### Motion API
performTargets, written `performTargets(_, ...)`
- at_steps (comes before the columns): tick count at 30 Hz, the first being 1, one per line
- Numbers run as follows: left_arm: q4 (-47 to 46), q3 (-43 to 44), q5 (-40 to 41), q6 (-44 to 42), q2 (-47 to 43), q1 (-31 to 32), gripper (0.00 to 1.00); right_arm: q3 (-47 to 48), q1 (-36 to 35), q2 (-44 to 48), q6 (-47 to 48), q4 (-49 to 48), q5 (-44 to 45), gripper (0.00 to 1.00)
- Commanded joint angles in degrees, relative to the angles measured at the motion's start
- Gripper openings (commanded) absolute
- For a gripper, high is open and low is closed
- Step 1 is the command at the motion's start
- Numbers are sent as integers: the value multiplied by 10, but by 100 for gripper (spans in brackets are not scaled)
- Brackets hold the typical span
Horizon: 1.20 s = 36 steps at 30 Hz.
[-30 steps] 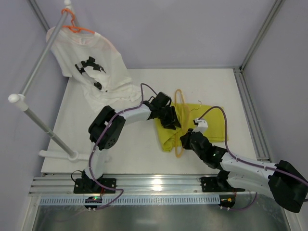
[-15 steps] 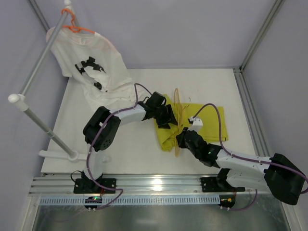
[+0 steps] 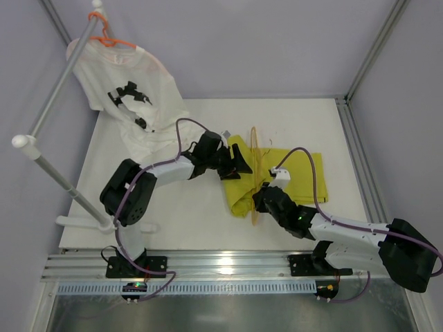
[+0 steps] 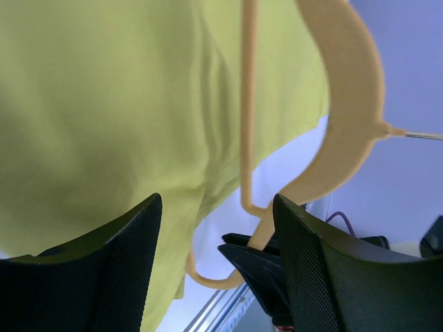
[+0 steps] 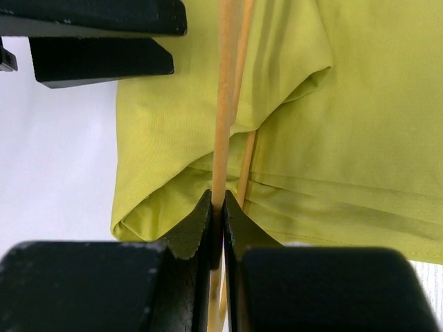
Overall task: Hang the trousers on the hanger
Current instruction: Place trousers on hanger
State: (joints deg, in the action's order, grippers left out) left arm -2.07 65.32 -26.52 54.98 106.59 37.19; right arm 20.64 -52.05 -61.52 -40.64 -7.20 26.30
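Where the right gripper (image 5: 217, 202) closes, its jaws are clenched on a thin bar of the yellow hanger (image 5: 225, 104). The bar is pinched edge-on between the pads and runs straight out ahead of them. Just past the fingertips a second bar of the hanger is seen beside the first, against the yellow-green trousers (image 5: 346, 104). Their folded cloth lies beneath the bars and to both sides, with more of it to the right of the jaws.

Further ahead and to the left of these jaws, the black fingers (image 5: 104, 62) of the left gripper (image 4: 216, 207) are seen above the cloth's edge. The left jaws are spread wide and released. Ahead of them, the trousers fill the side toward the left finger, and the hanger's curved shoulder lies toward the right finger, with its lower corner in line with the gap. Whether cloth touches the left finger cannot be told.

From above, the hanger is seen edge-on across the trousers, which are spread on the white table (image 3: 194, 207) between the grippers and out to the right. Well apart, at the far left, a white T-shirt (image 3: 131, 97) is hung on an orange hanger (image 3: 111, 39) from a metal rail (image 3: 59, 90).
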Motion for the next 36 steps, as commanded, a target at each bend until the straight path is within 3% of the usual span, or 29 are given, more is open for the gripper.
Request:
performTargets(1,-89,8,-36,-20,-31,10,67,19,-6,-7,8,4,-3,4)
performTargets(10,-83,70,-38,-25,-1,26,68,23,-8,-11,10,5,-2,4)
performTargets(24,-80,92,-47,-4,49,39,50,40,-9,-35,17,2,-12,4)
performTargets(27,-68,96,-42,-6,50,39,40,41,-9,-39,17,3,-14,4)
performTargets(31,-40,104,-29,-15,51,39,12,35,-10,-27,15,10,-17,6)
performTargets(34,-20,104,-22,-21,47,39,0,32,-9,4,7,32,-16,19)
performTargets(36,0,103,-18,-27,42,39,0,37,-7,24,0,67,-28,28)
